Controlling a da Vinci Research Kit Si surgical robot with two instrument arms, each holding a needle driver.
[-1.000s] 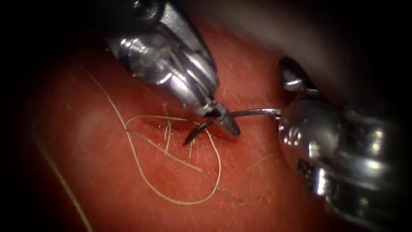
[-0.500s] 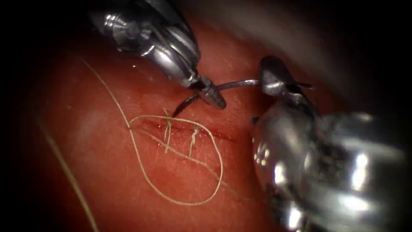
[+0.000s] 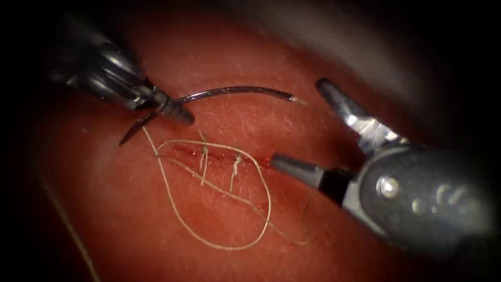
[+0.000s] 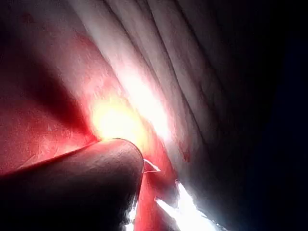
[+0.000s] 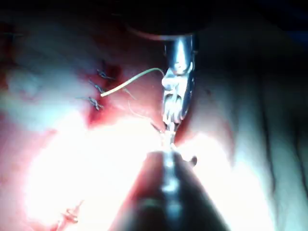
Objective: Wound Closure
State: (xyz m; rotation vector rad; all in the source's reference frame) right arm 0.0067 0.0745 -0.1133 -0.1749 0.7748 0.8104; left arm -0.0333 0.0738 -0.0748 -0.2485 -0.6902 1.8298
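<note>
My left tool [image 3: 181, 115] comes in from the upper left, jaws shut on the curved needle [image 3: 235, 90] a short way behind its point. The point [image 3: 124, 142] sticks out below the jaws. The rest of the curve arches right to the tail, where the thread leaves it. The needle is free of the tissue [image 3: 120, 209], above the cut [image 3: 224, 155]. My right tool [image 3: 300, 125] stands open at the cut's right end and holds nothing; one jaw points up by the needle's tail, the other lies at the cut's end.
Two stitches [image 3: 203, 159] [image 3: 235, 168] cross the cut. Pale thread [image 3: 267, 209] lies in a wide loop on the tissue below the cut, and another strand [image 3: 68, 224] runs down the left. The stitches [image 5: 96, 89] are also in the right wrist view.
The left tool has carried the needle up and to the left, clear of the cut. The right tool has let go of the needle's tail, opened and drawn back to the right.
</note>
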